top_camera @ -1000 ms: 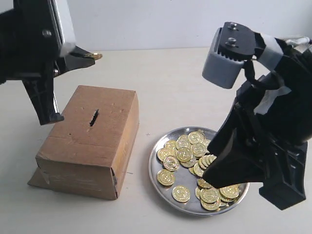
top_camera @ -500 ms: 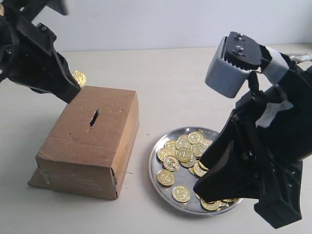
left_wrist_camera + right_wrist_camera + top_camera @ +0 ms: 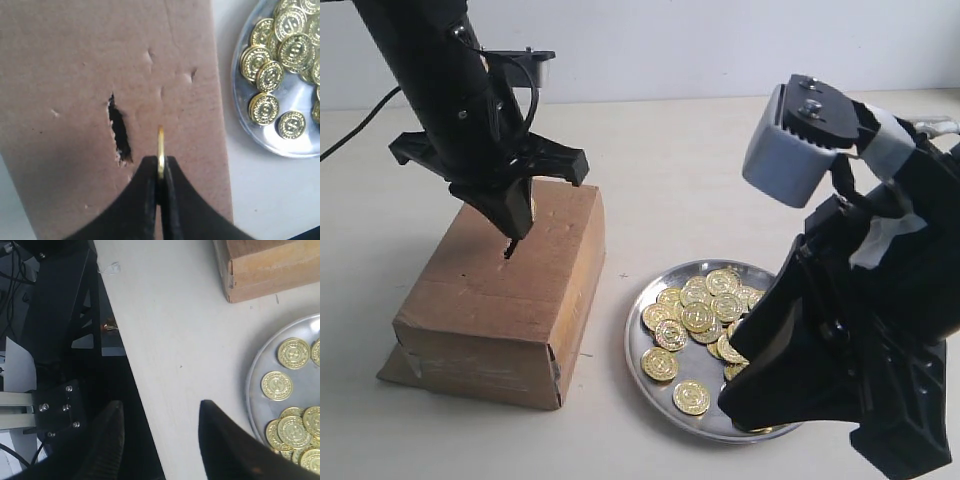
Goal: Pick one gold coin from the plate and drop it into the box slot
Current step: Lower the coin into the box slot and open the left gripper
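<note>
My left gripper (image 3: pixel 160 161) is shut on one gold coin (image 3: pixel 160 150), held edge-on just above the top of the brown cardboard box (image 3: pixel 65 60). The coin hangs a little to one side of the box slot (image 3: pixel 119 131), not in it. In the exterior view the left gripper (image 3: pixel 516 222) points down onto the box (image 3: pixel 510 300), hiding the far end of the slot (image 3: pixel 508 252). The silver plate (image 3: pixel 655 390) with several gold coins (image 3: pixel 698 318) sits right of the box. My right gripper (image 3: pixel 160 412) is open and empty, beside the plate (image 3: pixel 252 390) over the table edge.
The right arm's bulk (image 3: pixel 860 340) hangs over the plate's near right side and hides some coins. A black cable (image 3: pixel 350 130) trails off to the left behind the left arm. The pale table (image 3: pixel 670 170) ends at a dark drop-off (image 3: pixel 75 340) near the right gripper.
The left arm has swung in from the far left and turned downward, bringing the coin over the box top by the slot. The right arm has shifted slightly lower.
</note>
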{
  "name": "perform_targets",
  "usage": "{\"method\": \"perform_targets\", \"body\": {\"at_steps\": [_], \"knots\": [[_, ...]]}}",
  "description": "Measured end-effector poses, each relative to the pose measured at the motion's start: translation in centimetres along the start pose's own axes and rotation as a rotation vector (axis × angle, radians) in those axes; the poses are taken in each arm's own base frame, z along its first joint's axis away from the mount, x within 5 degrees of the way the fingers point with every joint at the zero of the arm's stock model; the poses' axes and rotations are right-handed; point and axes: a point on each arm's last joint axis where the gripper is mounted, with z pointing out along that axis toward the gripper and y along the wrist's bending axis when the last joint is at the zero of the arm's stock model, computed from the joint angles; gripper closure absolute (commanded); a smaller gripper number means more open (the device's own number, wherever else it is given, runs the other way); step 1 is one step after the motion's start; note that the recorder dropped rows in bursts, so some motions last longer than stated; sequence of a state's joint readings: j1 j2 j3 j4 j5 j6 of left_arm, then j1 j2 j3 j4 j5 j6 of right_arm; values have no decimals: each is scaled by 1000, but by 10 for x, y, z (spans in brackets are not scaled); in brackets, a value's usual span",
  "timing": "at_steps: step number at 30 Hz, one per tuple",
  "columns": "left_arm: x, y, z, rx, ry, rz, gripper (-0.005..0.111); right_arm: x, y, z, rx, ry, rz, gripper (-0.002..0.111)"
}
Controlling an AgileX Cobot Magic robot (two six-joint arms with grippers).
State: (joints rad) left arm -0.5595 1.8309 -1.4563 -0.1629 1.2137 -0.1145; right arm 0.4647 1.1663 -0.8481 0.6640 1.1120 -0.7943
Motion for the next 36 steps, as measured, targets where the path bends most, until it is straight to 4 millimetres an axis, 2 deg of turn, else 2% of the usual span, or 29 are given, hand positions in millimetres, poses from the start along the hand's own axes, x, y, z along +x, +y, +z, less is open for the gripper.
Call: {"method": "perform_targets", "body": {"at_steps": [6, 12, 27, 36], "knots": [[-5, 6, 11, -56, 25, -47, 107, 0, 0, 0, -3, 3, 0, 62], [-6, 13, 12, -132, 16, -39, 107, 0, 0, 0, -3, 3, -2, 62], [-5, 9, 15, -87, 36, -48, 107, 0, 1, 0, -6, 3, -2, 62], [0, 11, 25, -93, 76, -30, 107, 0, 1, 0, -6, 3, -2, 62]]}}
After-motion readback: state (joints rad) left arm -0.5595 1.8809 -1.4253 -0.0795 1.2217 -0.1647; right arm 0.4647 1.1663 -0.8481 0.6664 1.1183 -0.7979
